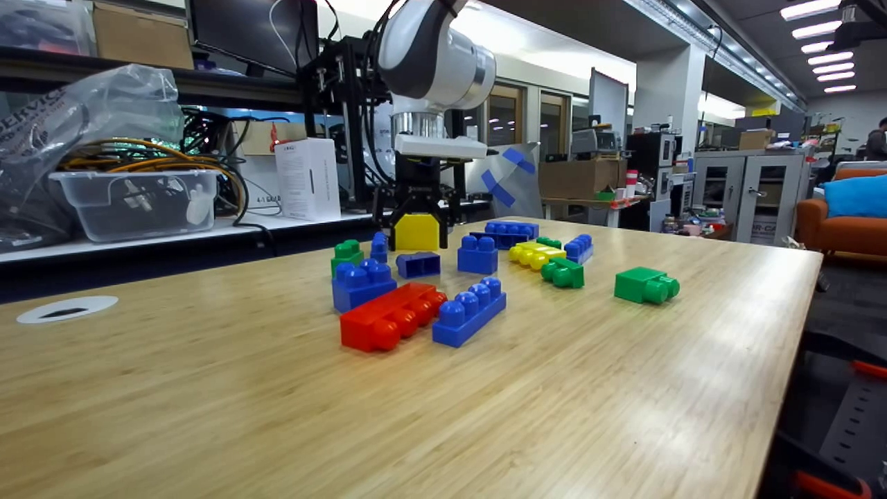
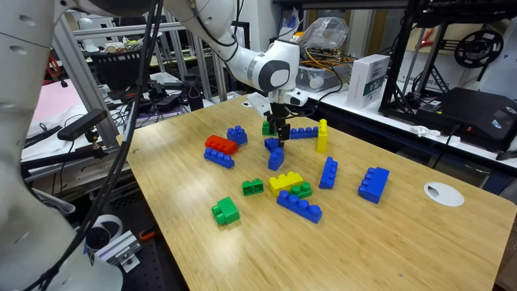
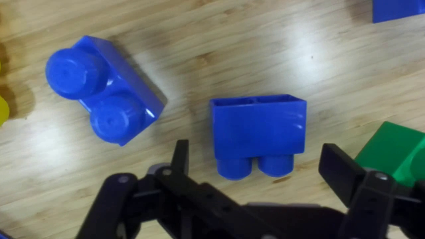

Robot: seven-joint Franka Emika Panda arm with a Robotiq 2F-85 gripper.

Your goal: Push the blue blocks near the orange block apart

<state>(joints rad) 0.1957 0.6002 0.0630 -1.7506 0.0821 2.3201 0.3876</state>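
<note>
"Where are you?"
"My pincer [image 3: 254, 147] is spread, a sideways two-stud blue brick [image 3: 259, 128] showing in its gap. An exterior view puts both toward the counter's [image 2: 404, 242] upper-right edge."
"And the red-orange brick [image 2: 221, 145]?"
"Between a four-stud blue brick [image 2: 219, 158] and a chunky blue brick [image 2: 237, 136], toward the upper-left edge."

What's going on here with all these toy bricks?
A robot arm has its gripper open; in the wrist view a short blue brick, lying on its side, appears between the fingers, ungripped. The red-orange brick sits between a chunky blue brick and a long blue brick, close together, so that group looks not yet separated.
</note>
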